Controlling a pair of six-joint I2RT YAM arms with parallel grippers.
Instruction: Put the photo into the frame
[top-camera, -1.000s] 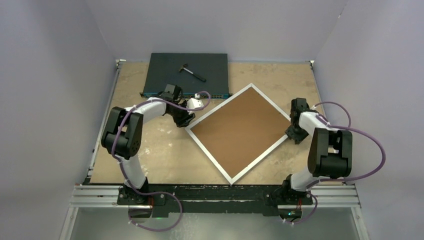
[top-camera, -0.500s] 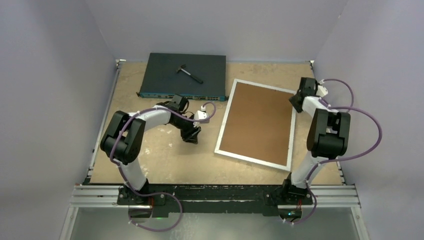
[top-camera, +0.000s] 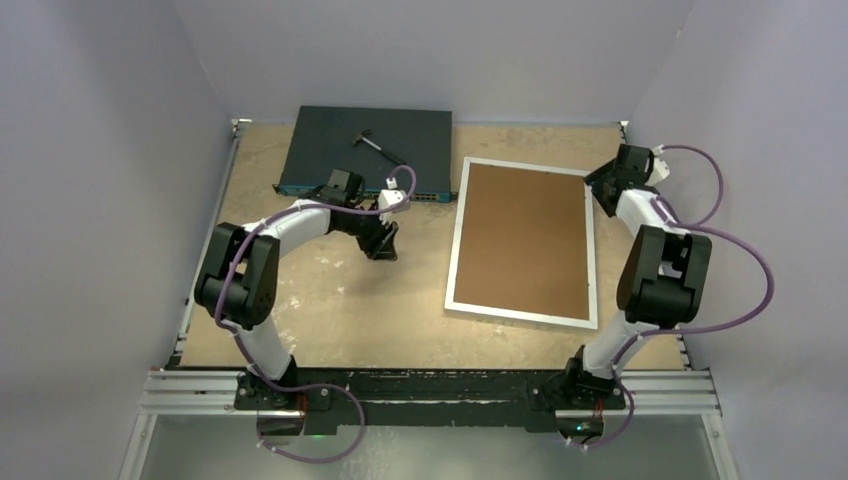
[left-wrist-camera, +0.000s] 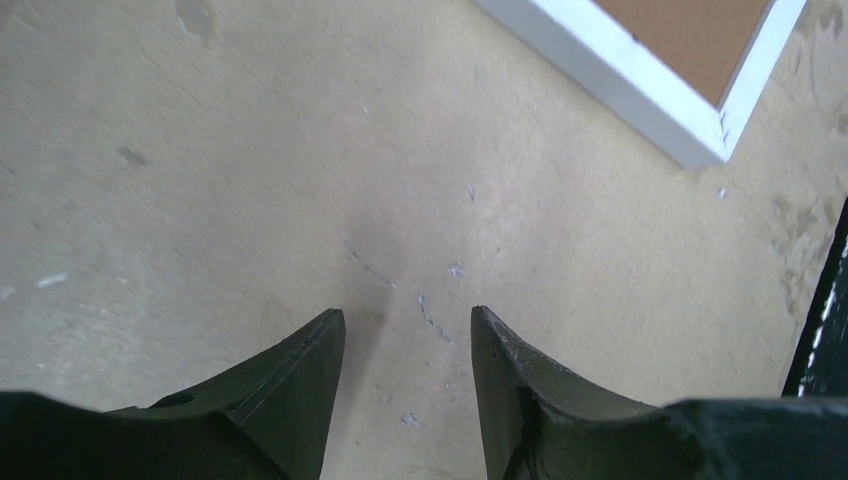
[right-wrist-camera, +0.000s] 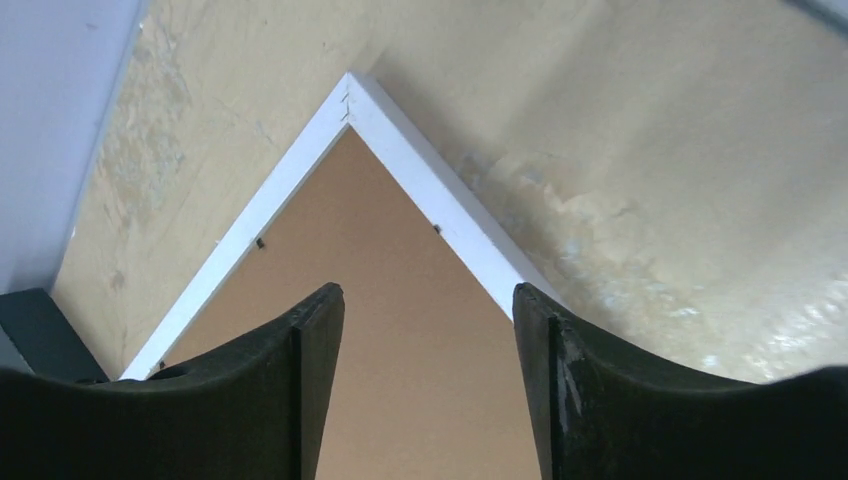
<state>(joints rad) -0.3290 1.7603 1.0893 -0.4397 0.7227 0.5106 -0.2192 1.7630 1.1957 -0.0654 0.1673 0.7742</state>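
My left end effector (left-wrist-camera: 405, 315): jaws partly apart, nothing between them, above bare bench (left-wrist-camera: 200, 180), left of the frame (top-camera: 456, 240) and clear of it. My right end effector (right-wrist-camera: 430, 290): jaws wider, empty, hovering over the frame's far right corner. Frame lies flat on the bench, right of centre, brown backing board (top-camera: 521, 243) facing up inside the white border.

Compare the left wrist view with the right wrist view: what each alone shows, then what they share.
Left wrist only: the left gripper, open. Right wrist only: the right gripper, open; small dark tabs inside the white-bordered picture frame; lilac wall. Both: tan tabletop and a corner of that frame, brown backing board up.
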